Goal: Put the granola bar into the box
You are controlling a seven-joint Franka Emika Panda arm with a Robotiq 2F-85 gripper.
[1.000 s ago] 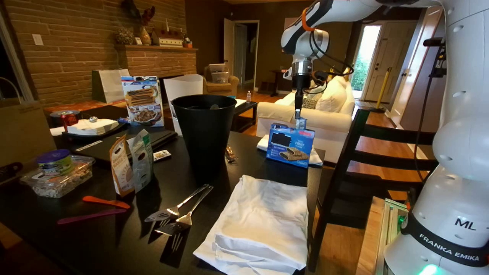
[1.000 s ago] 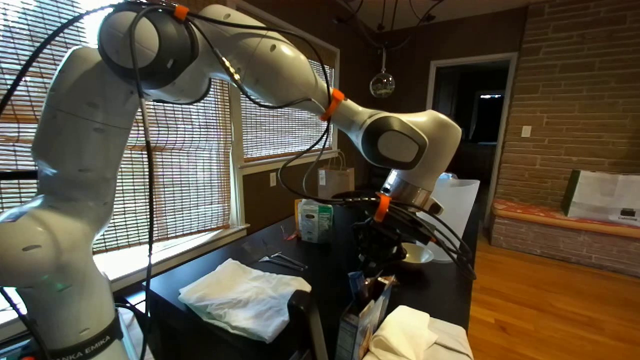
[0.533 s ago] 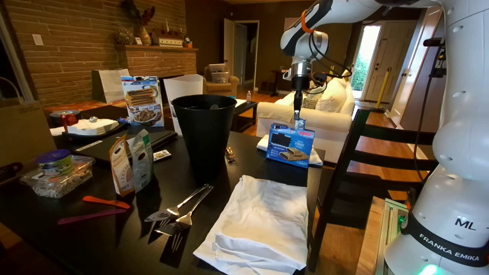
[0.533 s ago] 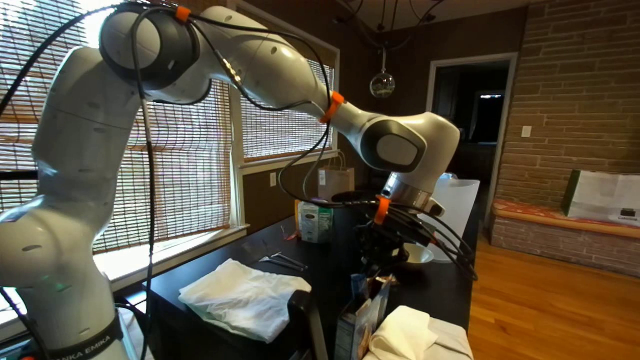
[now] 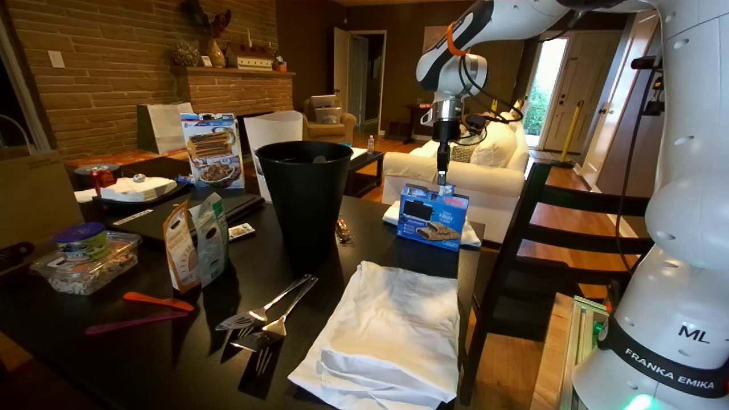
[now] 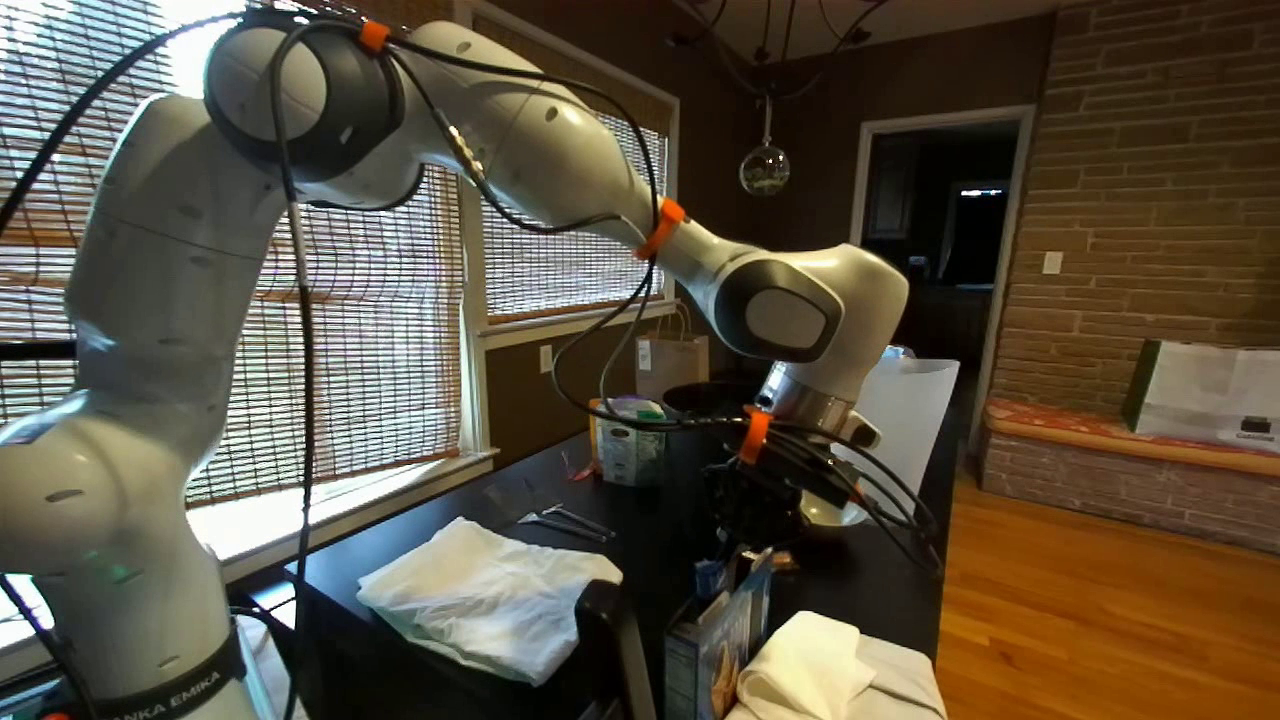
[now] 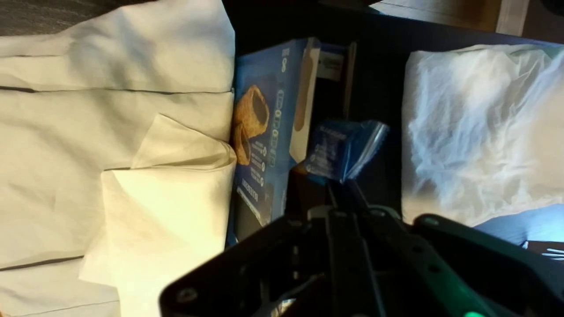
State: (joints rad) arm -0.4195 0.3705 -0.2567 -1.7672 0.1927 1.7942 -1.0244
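Its tips pressed together on glossy blue foil, the black pincer (image 5: 442, 177) is clamped on the granola bar (image 7: 330, 152), a creased, wrapped packet at the mouth of the box (image 7: 264, 132). The box, a slim cardboard carton with printed blue faces, stands upright on the smooth dark desk (image 5: 188, 364); how far inside it the bar reaches cannot be told. The wrist view looks down on the opening with its pale inner cardboard, and shows the panel turned toward the soft cream cloth (image 7: 167, 207) just beside it; in an exterior view the opposite face shows instead, printed with filled bars. Near it lies a white cloth (image 5: 393, 336), wrinkled and folded thick. Farther off stands a tall, tapering black bin (image 5: 302, 205), with a small rounded shape, too indistinct to name, at its rim. Beyond two shiny metal utensils (image 5: 277, 327) and two stand-up pouches (image 5: 212, 245), a clear plastic tub (image 5: 117, 266) holds pale lumpy pieces under a round purple-lidded container (image 5: 84, 244). A smooth white bowl (image 6: 832, 512) shows past the pincer in an exterior view alone.
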